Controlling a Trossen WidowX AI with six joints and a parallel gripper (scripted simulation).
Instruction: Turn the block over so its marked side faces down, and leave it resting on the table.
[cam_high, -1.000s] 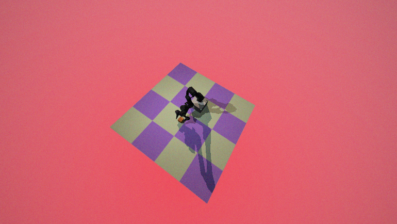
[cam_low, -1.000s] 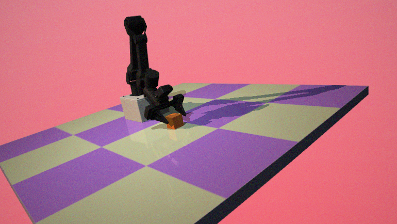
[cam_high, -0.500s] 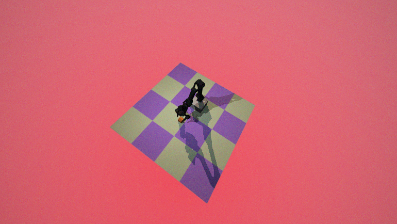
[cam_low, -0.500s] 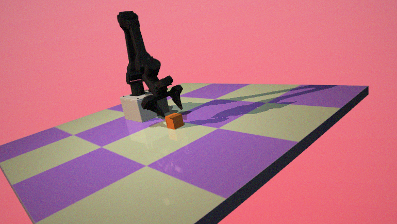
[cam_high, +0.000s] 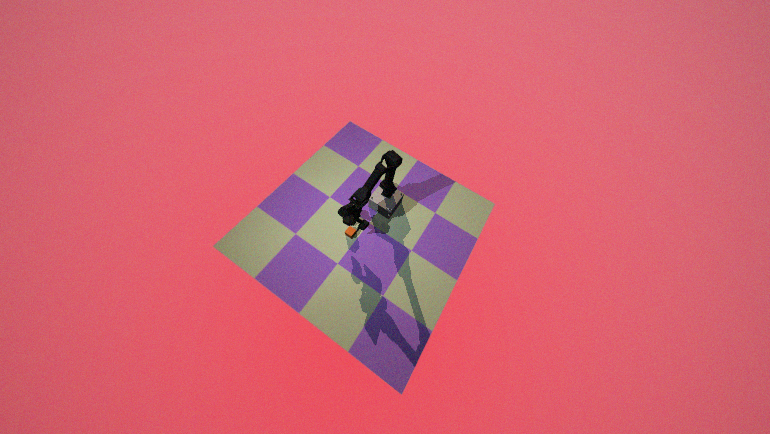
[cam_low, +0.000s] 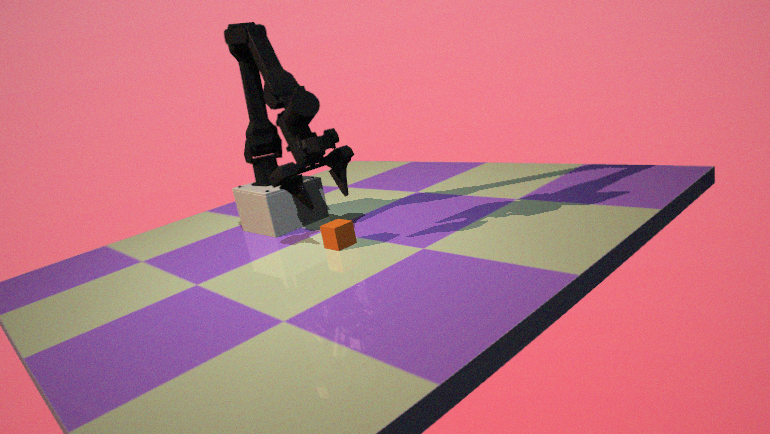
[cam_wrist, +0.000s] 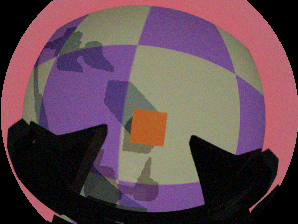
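Note:
The orange block (cam_high: 350, 232) (cam_low: 338, 235) (cam_wrist: 148, 128) rests flat on the checkered table (cam_high: 253, 231) (cam_low: 215, 377), on a pale square near its edge with a purple one. Its top and the side faces in view are plain orange; no mark shows on them. Its underside and far sides are hidden. My gripper (cam_low: 328, 201) is open and empty. It hangs above the block, a little toward the arm's base, pointing down. In the wrist view the block shows between and slightly beyond the two wide-apart fingertips, touching neither.
The pale grey base box (cam_high: 385, 200) (cam_low: 261, 211) of the arm stands close behind the block. The arm's shadows fall across the table. The table's dark side edge (cam_low: 517, 323) runs along the right in the exterior view.

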